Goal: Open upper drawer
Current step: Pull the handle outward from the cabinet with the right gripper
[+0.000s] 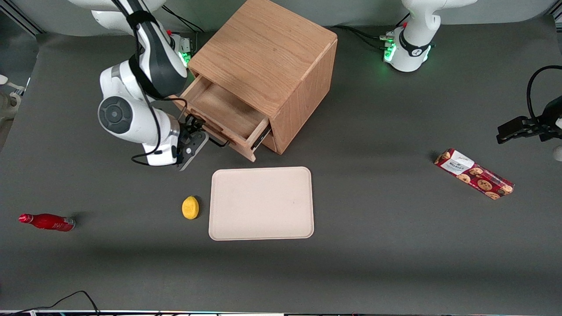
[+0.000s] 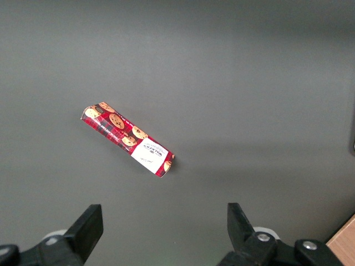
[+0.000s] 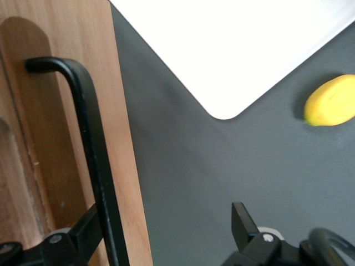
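Front view: upper drawer [image 1: 224,115] open, bare inside.

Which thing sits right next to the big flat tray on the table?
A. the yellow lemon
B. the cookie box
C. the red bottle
A. The yellow lemon lies just beside the tray, while the gripper is moving at the upper drawer, which is pulled out of the cabinet.

cookie pack [image 2: 128,139]: lying flat, angled | table [image 2: 249,83]: grey, bearing it | wood corner [image 2: 345,244]: at edge
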Motion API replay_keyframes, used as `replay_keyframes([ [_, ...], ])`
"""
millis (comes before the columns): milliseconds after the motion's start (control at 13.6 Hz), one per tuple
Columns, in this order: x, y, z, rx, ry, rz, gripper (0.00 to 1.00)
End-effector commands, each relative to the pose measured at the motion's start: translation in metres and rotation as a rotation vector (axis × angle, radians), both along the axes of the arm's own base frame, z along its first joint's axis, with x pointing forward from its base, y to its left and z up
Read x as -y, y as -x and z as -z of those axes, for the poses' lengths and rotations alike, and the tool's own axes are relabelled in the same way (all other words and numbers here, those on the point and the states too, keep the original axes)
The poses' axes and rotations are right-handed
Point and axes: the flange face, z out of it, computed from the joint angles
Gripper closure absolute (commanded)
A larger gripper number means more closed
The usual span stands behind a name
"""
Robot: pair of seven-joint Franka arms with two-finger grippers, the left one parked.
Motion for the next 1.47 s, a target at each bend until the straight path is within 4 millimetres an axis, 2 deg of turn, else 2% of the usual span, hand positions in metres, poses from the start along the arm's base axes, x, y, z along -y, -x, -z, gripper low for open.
replay_keyframes([
  [0,0.013,-0.023,-0.003,0.021,-0.023,-0.036,0.0],
  [293,0.013,-0.036,0.001,0.037,-0.022,-0.052,0.0],
  [513,0.024,-0.05,0.008,0.06,-0.026,-0.061,0.0],
  [1100,0.052,-0.09,0.005,0.113,-0.036,-0.11,0.0],
  [1393,0.069,-0.103,0.006,0.128,-0.031,-0.118,0.0],
])
